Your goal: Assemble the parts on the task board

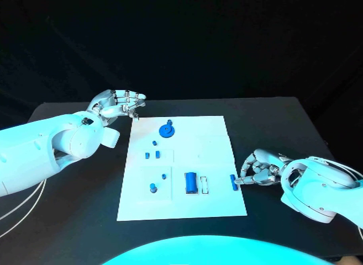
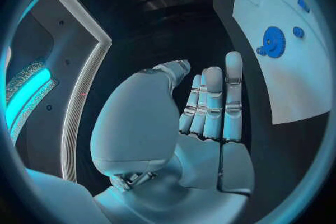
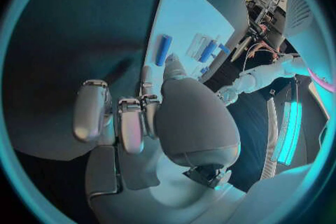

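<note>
Two hands frame the task board [image 1: 181,165] in the head view. The left hand [image 1: 117,104] hovers at the board's far left corner, its fingers curled loosely together with nothing seen between them. Just beyond those fingertips, on the board, lies a blue gear [image 1: 167,130]. Nearer the robot lie several small blue pegs [image 1: 152,149], then a blue cylinder [image 1: 191,183] beside a pale rectangular slot [image 1: 204,184]. The right hand [image 1: 259,170] sits at the board's right edge, its fingertips drawn narrowly together beside a short blue pin [image 1: 233,182] at that edge; the fingers do not grip the pin.

The left wrist view shows the left hand [image 2: 203,106] with fingers [image 2: 233,95] straight, side by side and close together, the thumb folded alongside, holding nothing. Past the fingertips lies the white board [image 2: 280,56], with the gear [image 2: 271,42] and a small blue peg [image 2: 298,32] on it, well apart from the hand.

The right wrist view shows the right hand [image 3: 147,117] with fingers [image 3: 92,112] curled inward and the thumb reaching forward to the board [image 3: 189,17]. Just beyond the thumb tip lies the blue pin [image 3: 163,49], near but apparently not clasped; farther off are the cylinder [image 3: 207,50] and the slot [image 3: 196,45].
</note>
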Robot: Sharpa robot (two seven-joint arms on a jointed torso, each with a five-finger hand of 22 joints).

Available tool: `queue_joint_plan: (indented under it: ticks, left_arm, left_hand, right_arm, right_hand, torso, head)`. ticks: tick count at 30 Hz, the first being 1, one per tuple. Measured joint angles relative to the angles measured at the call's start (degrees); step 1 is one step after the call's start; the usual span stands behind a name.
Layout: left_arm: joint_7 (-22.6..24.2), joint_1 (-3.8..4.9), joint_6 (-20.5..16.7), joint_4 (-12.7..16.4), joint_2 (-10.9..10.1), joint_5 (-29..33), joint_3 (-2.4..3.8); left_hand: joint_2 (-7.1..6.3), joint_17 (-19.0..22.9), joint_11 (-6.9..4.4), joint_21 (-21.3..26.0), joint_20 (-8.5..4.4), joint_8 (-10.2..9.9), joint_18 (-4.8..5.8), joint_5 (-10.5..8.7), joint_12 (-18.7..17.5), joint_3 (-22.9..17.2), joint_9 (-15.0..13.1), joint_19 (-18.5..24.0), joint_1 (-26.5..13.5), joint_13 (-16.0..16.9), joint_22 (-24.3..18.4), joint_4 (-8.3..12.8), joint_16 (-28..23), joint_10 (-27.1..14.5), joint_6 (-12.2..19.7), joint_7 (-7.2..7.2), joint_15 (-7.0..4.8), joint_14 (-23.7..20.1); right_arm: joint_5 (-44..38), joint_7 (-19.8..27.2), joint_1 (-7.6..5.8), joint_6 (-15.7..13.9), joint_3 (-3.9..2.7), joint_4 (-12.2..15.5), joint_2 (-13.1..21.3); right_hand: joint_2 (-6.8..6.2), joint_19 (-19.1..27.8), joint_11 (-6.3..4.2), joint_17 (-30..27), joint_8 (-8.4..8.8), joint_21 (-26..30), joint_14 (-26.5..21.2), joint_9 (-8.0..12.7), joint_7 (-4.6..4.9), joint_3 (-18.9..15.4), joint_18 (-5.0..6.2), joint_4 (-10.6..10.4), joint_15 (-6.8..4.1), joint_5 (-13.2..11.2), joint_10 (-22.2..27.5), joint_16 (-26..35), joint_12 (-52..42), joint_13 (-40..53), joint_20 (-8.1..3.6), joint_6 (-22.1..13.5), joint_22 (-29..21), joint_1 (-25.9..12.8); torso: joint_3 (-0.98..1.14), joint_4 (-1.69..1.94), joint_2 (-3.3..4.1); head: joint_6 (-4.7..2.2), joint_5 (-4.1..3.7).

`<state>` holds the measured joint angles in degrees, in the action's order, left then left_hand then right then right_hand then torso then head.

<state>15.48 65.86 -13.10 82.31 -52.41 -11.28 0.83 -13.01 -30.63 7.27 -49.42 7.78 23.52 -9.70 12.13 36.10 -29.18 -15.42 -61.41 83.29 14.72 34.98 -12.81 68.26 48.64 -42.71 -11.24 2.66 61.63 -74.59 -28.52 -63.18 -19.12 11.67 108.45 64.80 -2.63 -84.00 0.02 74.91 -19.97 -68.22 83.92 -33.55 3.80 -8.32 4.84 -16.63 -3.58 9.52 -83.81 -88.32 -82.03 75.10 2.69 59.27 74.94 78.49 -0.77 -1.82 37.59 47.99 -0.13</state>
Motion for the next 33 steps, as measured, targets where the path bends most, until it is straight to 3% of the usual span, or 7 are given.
queue_joint_plan:
  ticks: [17,27,28,30,33]
  left_arm:
    - [0.0,-0.01,0.0,0.0,-0.1,0.0,-0.02]
    - [-0.1,-0.01,0.1,0.0,-0.2,0.0,-0.03]
    - [-0.1,-0.01,0.1,0.0,-0.2,0.0,-0.03]
    - [-0.1,0.01,0.1,0.0,-0.2,0.0,-0.03]
    - [-0.1,0.01,0.1,0.0,-0.3,0.0,-0.03]
  left_hand:
    - [0.0,0.1,-0.21,0.0,0.0,0.0,0.0,0.0,0.0,0.0,0.1,0.0,0.0,-0.1,-0.1,0.0,0.0,-0.2,0.0,0.0,0.0,0.0]
    - [0.0,0.1,-0.21,0.0,0.0,0.0,0.0,0.0,0.0,0.0,0.1,0.0,0.0,-0.1,-0.1,0.0,0.0,-0.2,0.0,0.0,0.0,0.0]
    - [0.0,0.1,-0.21,0.0,0.0,0.0,0.0,0.0,0.0,0.0,0.1,0.0,0.0,-0.1,-0.1,0.0,0.0,-0.2,0.0,0.0,0.0,0.0]
    - [0.0,0.1,-0.21,0.0,0.0,0.0,0.0,0.0,0.0,0.0,0.1,0.0,0.0,-0.1,-0.1,0.0,0.0,-0.2,0.0,0.0,0.0,0.0]
    - [0.0,0.1,-0.21,0.0,0.0,0.0,0.0,0.0,0.0,0.0,0.1,0.0,0.0,-0.1,-0.1,0.0,0.0,-0.2,0.0,0.0,0.0,0.0]
  right_arm:
    - [-1.1,-1.4,1.3,1.1,-0.04,-0.5,-2.7]
    - [-2.6,-1.7,1.49,1.6,-0.23,-2.3,-4.6]
    - [-2.8,-1.7,1.51,1.6,-0.28,-2.5,-4.8]
    - [-3.4,-1.8,1.65,1.6,-0.31,-3.0,-5.4]
    - [-4.3,-1.8,1.98,1.6,-0.36,-3.6,-6.1]
  right_hand:
    - [0.24,0.0,-0.23,0.0,-0.24,0.0,0.0,-0.3,-0.16,0.0,0.01,0.0,0.0,0.0,-0.2,0.0,0.0,-0.1,0.0,0.6,0.0,-1.0]
    - [0.29,0.0,-0.22,0.0,-1.1,0.0,0.0,-0.9,-0.29,0.0,0.0,0.0,0.0,0.0,-0.2,0.0,0.0,0.0,0.0,1.5,0.0,-1.1]
    - [0.29,0.0,-0.22,0.0,-1.1,0.0,0.1,-2.1,-0.29,0.0,0.0,0.0,-0.06,0.0,-0.2,0.0,0.0,0.0,0.0,1.5,0.0,-1.1]
    - [0.31,0.0,-0.34,0.0,-1.09,0.0,0.1,-8.1,-0.24,0.0,0.0,0.0,-0.36,0.0,-0.1,0.0,0.0,0.0,-0.24,1.4,0.0,-1.0]
    - [0.5,0.0,-0.64,0.0,-1.08,0.0,0.0,-18.8,-0.3,0.7,0.0,0.7,-0.45,-0.4,-0.2,0.0,-0.2,0.0,-0.45,0.9,0.0,1.0]
  torso:
    - [-0.02,0.01,-0.02]
    - [-0.09,0.03,-0.04]
    - [-0.09,0.03,-0.04]
    - [-0.09,0.03,-0.04]
    - [-0.09,0.03,-0.04]
  head:
    - [0.23,0.33]
    - [0.26,0.7]
    - [0.27,0.75]
    - [0.28,0.83]
    - [0.28,0.91]
